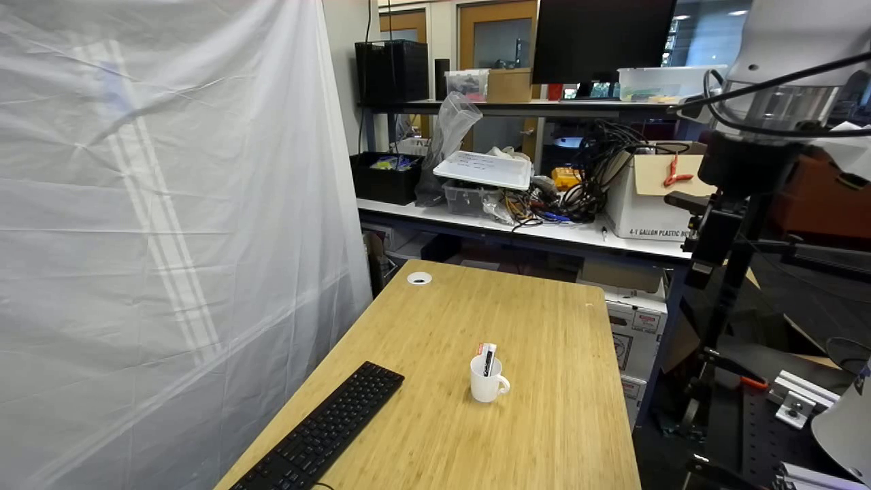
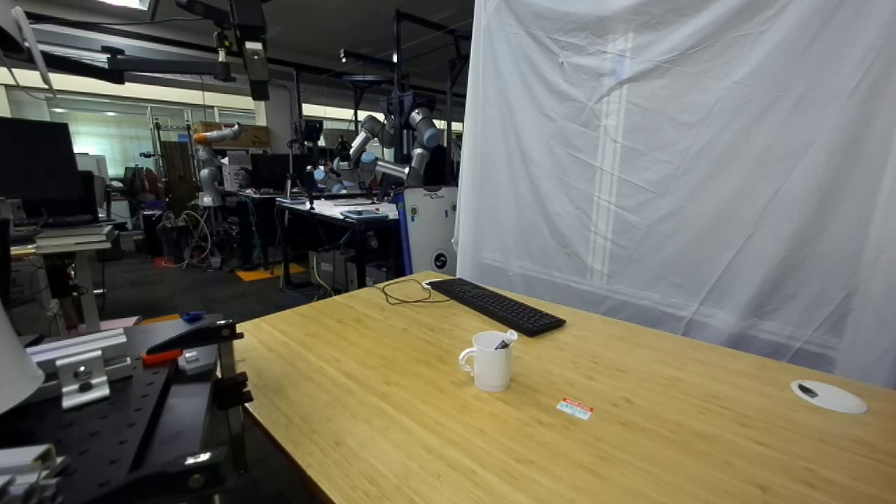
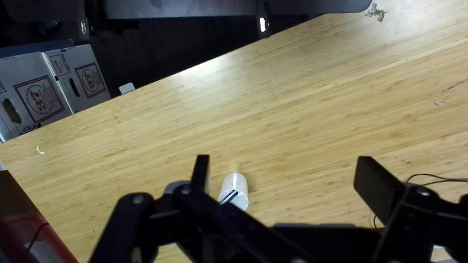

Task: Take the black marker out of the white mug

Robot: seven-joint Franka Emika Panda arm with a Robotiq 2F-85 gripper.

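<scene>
The white mug stands upright on the wooden table, its handle toward the robot side. It also shows in an exterior view and in the wrist view. The black marker, white with black print on its visible barrel, leans inside the mug with its upper end above the rim; it also shows in an exterior view and in the wrist view. My gripper is open and empty, high above the table. In the wrist view the mug appears between the fingers, near the left one, and the gripper linkage hides part of its rim.
A black keyboard with a cable lies near the curtain-side table edge. A white disc sits flush in a table corner. A red-and-white sticker lies near the mug. A white curtain hangs alongside the table; a cluttered shelf stands behind.
</scene>
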